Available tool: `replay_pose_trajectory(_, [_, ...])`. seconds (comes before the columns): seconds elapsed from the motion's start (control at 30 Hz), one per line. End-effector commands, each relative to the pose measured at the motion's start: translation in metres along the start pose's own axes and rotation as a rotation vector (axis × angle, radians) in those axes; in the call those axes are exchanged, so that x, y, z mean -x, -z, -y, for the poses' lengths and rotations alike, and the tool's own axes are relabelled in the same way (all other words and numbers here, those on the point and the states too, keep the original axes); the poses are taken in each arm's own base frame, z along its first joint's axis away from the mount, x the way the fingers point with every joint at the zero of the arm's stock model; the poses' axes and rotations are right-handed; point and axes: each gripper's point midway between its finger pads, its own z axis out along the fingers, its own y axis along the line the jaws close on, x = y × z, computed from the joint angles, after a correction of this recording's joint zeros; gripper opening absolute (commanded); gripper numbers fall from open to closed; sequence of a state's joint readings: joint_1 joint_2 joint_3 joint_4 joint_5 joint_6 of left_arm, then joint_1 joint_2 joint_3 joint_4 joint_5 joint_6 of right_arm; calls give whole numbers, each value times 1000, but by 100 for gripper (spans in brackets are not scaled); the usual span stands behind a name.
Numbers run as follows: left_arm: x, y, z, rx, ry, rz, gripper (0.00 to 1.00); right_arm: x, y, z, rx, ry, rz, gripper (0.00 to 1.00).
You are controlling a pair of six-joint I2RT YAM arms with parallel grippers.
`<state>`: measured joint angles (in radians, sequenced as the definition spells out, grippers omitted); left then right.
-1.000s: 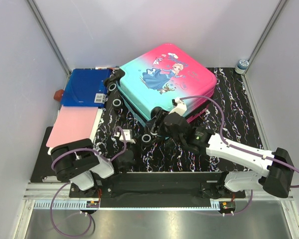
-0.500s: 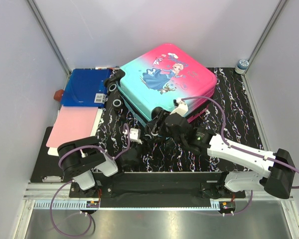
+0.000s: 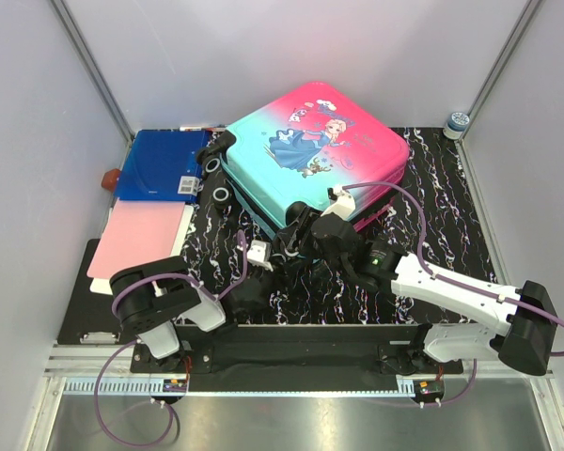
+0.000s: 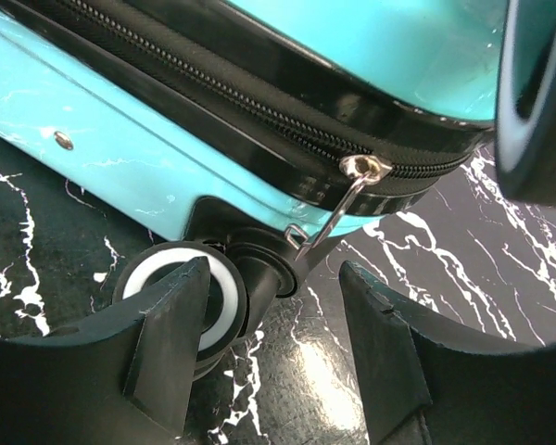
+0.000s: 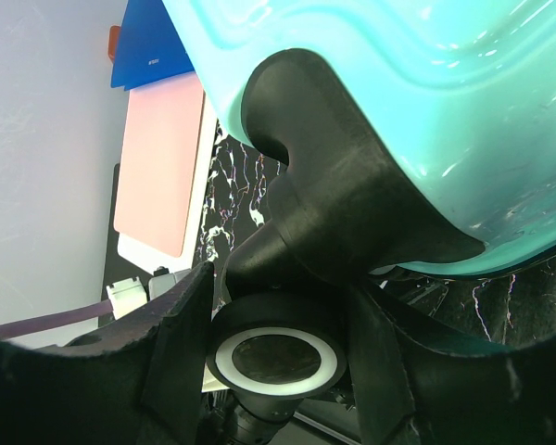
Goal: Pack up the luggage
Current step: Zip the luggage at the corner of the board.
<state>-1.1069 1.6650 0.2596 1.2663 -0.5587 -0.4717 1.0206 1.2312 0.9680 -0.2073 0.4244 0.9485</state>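
The luggage lies closed and flat on the marbled black mat, pink-to-teal with a princess print. My left gripper is at its near corner, open. In the left wrist view the left gripper has nothing between its fingers. The corner wheel sits by the left finger, and a metal zipper pull hangs from the closed zipper just ahead. My right gripper reaches the same corner from the right. In the right wrist view the right gripper has closed on a black wheel, a finger against each side.
A flat blue folder and a pink sheet lie left of the luggage, with a small red object beside them. A small jar stands at the back right corner. Two more luggage wheels face the folder.
My left gripper has opened and moved right, up to the luggage's near corner. The right gripper has stayed on the wheel.
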Motion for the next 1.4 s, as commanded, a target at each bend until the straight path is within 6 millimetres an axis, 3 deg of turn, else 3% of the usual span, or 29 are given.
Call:
replay_pose_trajectory(0.0, [91,-1,49,-169,204,321,63,80,15,-34,102,-108,268,0])
replay_pose_trajectory(0.5, [103,-4,50,-155,183,360,58,79,12,-31,98,-109,264,0])
replay_pose_trajectory(0.87, [112,-8,53,-161,182,382,47,76,8,-29,91,-109,255,0])
replay_pose_trajectory(1.2, [113,-11,50,-155,192,385,23,75,8,-27,90,-109,256,0])
replay_pose_trajectory(1.3, [112,-12,45,-133,203,386,3,75,9,-25,84,-107,257,0])
replay_pose_trajectory(1.37, [112,-14,41,-123,208,386,0,73,8,-21,75,-104,257,0])
